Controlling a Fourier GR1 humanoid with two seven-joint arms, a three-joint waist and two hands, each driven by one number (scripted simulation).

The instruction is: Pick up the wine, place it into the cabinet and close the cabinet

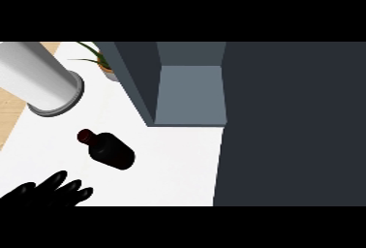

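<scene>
Nothing of the task looks done yet: the wine bottle (107,149) stands upright on the white counter (172,164), outside the cabinet (190,92), so the pick-up, the placing and the closing all appear to remain. Nearest the viewer, a black hand (50,192) shows at the lower left, just short of the bottle and to its left; its fingers (71,186) are spread and fairly straight, released, holding nothing and not touching the bottle (which hand it is cannot be settled from position alone, though it sits on the robot's left side). The other hand does not show at all. The bottle is dark, its neck pointing up. Beyond the bottle and to its right the cabinet stands open, its grey-blue inner compartment visible, with the dark door (293,121) filling the right side. Farther left of the bottle stands a grey cylinder (39,77), and past it a small potted plant (103,63) beside the cabinet wall.
</scene>
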